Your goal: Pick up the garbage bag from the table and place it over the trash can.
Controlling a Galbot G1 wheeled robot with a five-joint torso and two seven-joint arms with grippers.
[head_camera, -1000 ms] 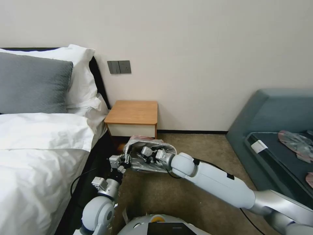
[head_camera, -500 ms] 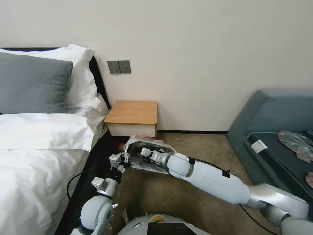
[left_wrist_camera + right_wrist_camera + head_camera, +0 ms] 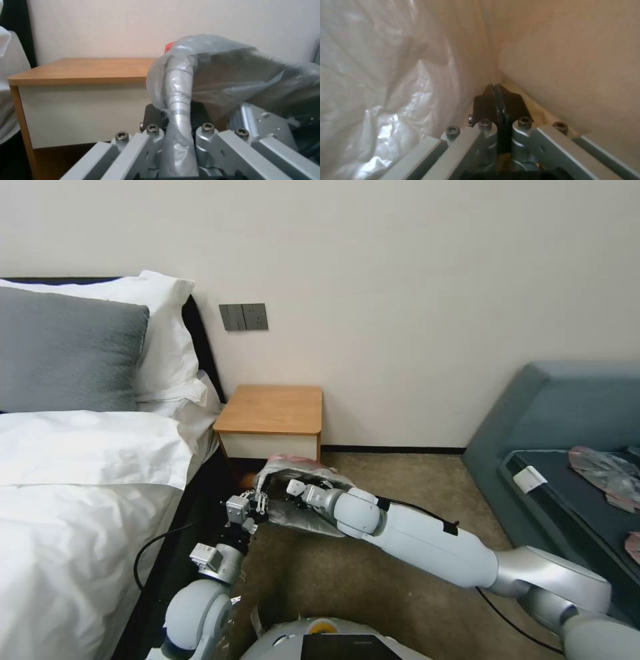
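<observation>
Bare table (image 3: 273, 410); brown carpet (image 3: 400, 473)

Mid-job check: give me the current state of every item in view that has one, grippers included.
garbage bag: off the table, spread open low in front of it, held at one spot
left gripper: shut on a bunched strip of the bag
right gripper: shut, inside the bag
table: top bare, drawer closed

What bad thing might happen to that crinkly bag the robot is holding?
1. The garbage bag is thin, and the left gripper pinches it with the right gripper inside it, so pulling apart might tear it.
2. The left gripper clamps only a twisted strip, which might slip out.
3. The bag hangs close to the table, so it might catch on a corner.
</observation>
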